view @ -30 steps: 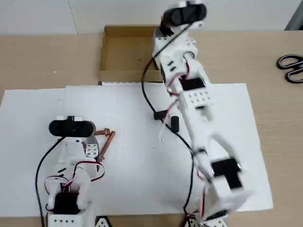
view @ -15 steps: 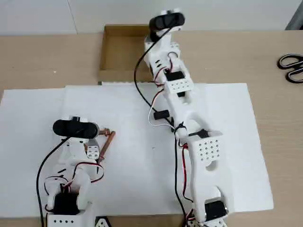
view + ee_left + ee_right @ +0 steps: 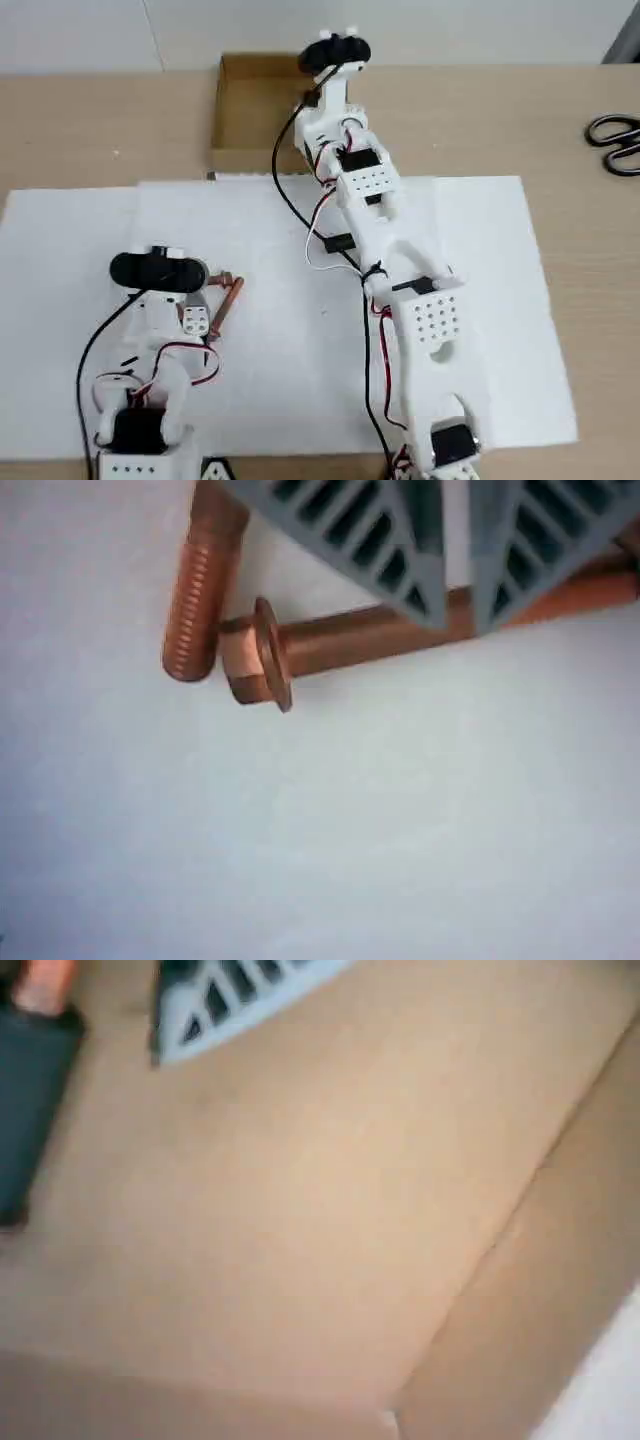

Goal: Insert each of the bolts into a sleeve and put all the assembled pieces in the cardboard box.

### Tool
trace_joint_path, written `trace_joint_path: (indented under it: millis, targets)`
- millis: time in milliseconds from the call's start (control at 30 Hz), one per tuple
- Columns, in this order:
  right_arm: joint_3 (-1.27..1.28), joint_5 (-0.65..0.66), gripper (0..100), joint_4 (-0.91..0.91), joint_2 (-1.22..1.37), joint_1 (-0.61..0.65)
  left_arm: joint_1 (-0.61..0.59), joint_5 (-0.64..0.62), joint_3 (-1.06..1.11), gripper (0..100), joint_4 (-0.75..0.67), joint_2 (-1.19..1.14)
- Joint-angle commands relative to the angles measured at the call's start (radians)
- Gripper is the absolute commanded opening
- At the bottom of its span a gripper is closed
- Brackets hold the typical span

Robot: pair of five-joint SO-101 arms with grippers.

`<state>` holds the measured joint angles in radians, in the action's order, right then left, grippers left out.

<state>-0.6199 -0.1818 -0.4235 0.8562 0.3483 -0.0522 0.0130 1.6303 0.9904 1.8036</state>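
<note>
High view: a white sheet (image 3: 500,300) lies across the wooden counter (image 3: 90,120), and the cardboard box (image 3: 250,105) stands just beyond the sheet's far edge. The right arm stretches out over the sheet, with the right end effector (image 3: 318,100) hanging above the box, where a black sleeve with a copper bolt in it shows beside its finger. Its grip cannot be told. The left arm sits folded near its base, well apart from the box.

Left wrist view: the left end effector (image 3: 462,610) has its jaws pressed nearly together, tips over the smooth shank of a copper flanged bolt (image 3: 340,642) lying flat on the sheet. The shank runs along the line on which the jaws close, not across it, so a firm pinch likely calls for a wrist turn. A threaded copper piece (image 3: 200,590) lies just beside the bolt's head, roughly square to it.
</note>
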Motion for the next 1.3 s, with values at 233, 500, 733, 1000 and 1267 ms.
trace_joint_path:
  millis: [233,500,733,1000,1267]
  targets:
    - [-0.051,-0.009,20.9,-0.625,-0.306,0.021,-0.002,0.000,-0.061,1,-0.003,0.011]
    - [-0.051,-0.005,20.9,-0.983,-0.427,0.067,-0.003,-0.003,-0.074,1,-0.003,0.012]
    - [-0.043,0.017,20.8,-1.239,-0.435,0.064,-0.003,-0.003,-0.076,1,-0.002,0.012]
    - [0.000,0.404,20.8,-1.254,-0.444,0.048,-0.002,-0.003,-0.076,1,-0.003,0.012]
    - [0.005,0.836,20.9,-1.250,-0.443,0.024,-0.003,-0.003,-0.150,1,-0.003,0.014]
